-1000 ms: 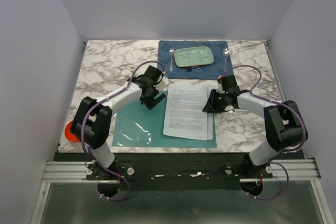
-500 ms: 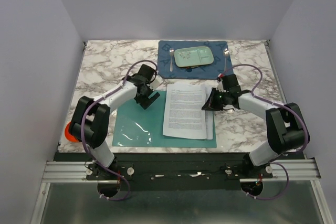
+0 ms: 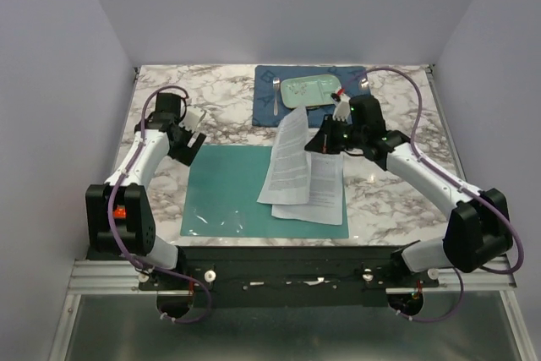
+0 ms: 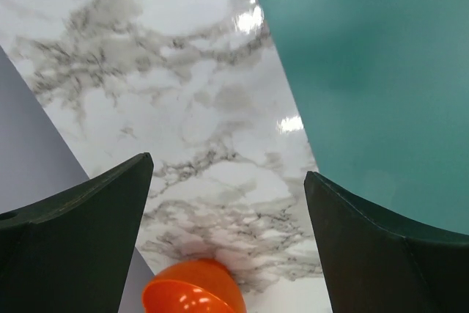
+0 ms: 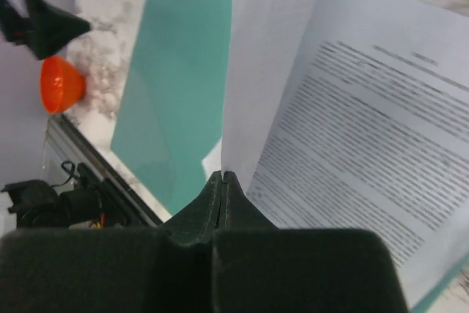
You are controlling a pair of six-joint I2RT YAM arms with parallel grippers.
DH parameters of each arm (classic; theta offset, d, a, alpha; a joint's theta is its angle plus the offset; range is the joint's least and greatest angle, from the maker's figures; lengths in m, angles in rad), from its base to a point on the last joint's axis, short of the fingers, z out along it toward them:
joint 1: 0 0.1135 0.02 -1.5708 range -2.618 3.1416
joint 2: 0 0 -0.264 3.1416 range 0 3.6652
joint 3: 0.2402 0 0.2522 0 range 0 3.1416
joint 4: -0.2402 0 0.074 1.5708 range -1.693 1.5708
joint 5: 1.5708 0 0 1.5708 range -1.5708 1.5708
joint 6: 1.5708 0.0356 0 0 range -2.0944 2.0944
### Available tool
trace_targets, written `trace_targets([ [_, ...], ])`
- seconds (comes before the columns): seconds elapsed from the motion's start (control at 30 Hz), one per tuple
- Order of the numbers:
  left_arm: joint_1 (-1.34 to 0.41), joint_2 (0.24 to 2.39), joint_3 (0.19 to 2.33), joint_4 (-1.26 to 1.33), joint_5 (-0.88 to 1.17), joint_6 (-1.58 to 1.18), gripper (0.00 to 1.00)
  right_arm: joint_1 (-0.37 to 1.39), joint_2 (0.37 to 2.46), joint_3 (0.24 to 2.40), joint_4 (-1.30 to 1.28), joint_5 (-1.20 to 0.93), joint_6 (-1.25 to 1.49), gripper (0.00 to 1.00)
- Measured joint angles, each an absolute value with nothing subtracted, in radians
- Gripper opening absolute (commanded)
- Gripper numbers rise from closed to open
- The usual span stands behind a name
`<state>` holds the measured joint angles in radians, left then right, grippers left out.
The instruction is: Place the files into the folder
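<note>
Lying open, folder (image 3: 224, 188) bears files (image 3: 325, 190) on its right leaf.

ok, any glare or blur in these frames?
Left wrist: glare spots on the marble table beside the folder. Right wrist: right gripper out of focus, text on the pinched files soft. Top external: even light, faint sheen on the folder.

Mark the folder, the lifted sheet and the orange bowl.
folder (image 3: 221, 188), top view, bare left leaf.
lifted sheet (image 3: 287, 162), top view, its printed middle.
orange bowl (image 4: 192, 295), left wrist view, its glossy side.
</note>
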<state>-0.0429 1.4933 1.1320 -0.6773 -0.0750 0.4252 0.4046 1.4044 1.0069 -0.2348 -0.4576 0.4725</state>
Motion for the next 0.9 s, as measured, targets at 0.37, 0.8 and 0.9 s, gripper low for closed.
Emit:
trace_targets([
  [0.37,0.014,1.443,0.952,-0.705,-0.036,0.509,0.99,0.609,1.522,1.14,-0.298,-0.407,0.398,0.01],
  [0.8,0.044,1.431,0.867,-0.664,-0.049,0.567,0.99,0.663,1.594,1.186,-0.316,-0.378,0.383,0.0],
  [0.9,0.052,1.424,0.855,-0.649,-0.064,0.585,0.99,0.67,1.624,1.206,-0.316,-0.377,0.383,0.01],
])
